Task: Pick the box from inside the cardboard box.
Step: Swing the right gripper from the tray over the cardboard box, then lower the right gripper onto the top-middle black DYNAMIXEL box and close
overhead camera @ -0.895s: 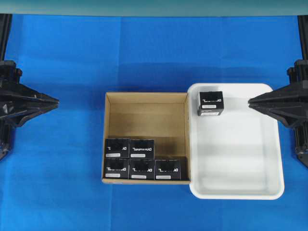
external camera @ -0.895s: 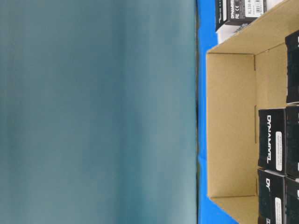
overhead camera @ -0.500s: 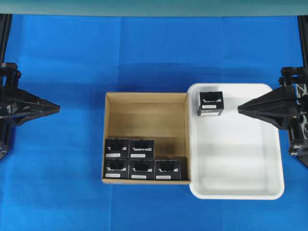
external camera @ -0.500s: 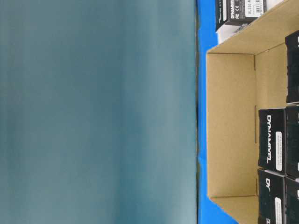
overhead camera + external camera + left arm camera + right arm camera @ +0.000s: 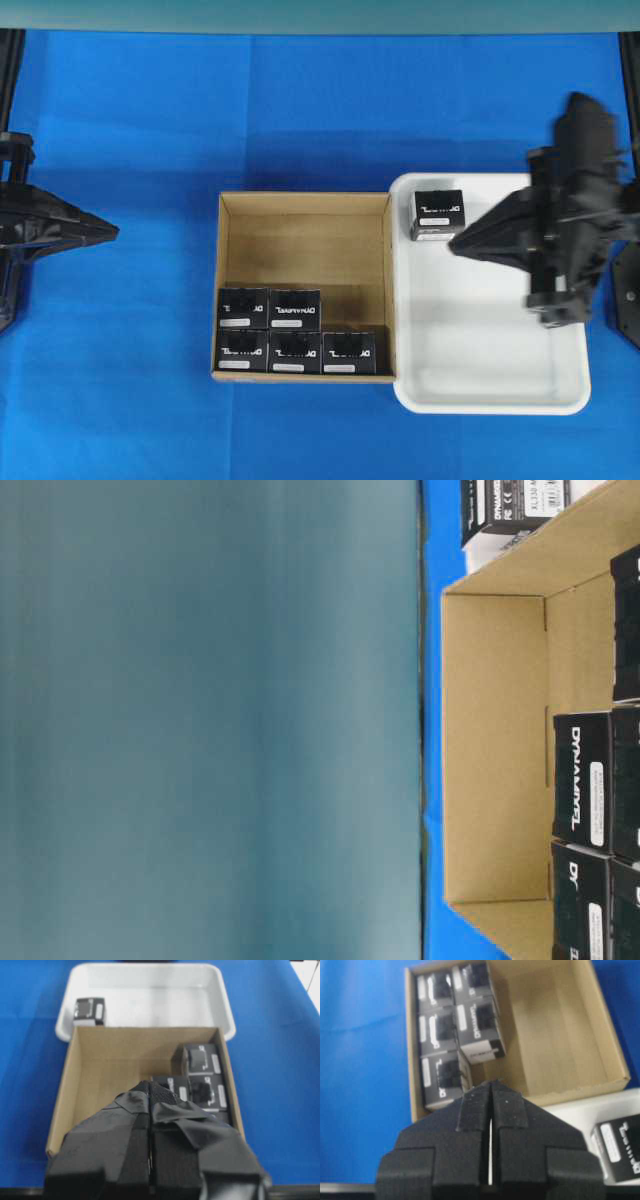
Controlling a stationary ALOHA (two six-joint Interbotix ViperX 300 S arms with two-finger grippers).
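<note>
The brown cardboard box (image 5: 303, 215) sits mid-table, also in the left wrist view (image 5: 107, 1060) and right wrist view (image 5: 555, 1020). Several small black boxes (image 5: 294, 310) with white lettering lie in its near part; they also show in the table-level view (image 5: 583, 780) and both wrist views (image 5: 201, 1062) (image 5: 477, 1022). My right gripper (image 5: 452, 245) is shut and empty, raised over the white tray, its tip (image 5: 491, 1082) toward the carton. My left gripper (image 5: 115, 232) is shut and empty, far left of the carton, seen closed in its wrist view (image 5: 150, 1084).
A white plastic tray (image 5: 560, 390) stands against the carton's right side, with one more black box (image 5: 437, 214) in its far-left corner. A blue cloth (image 5: 300, 110) covers the table. A teal wall fills the left of the table-level view.
My right arm has dropped and swung left from the table's right edge over the tray, toward the carton. My left gripper has barely shifted. The boxes have not moved.
</note>
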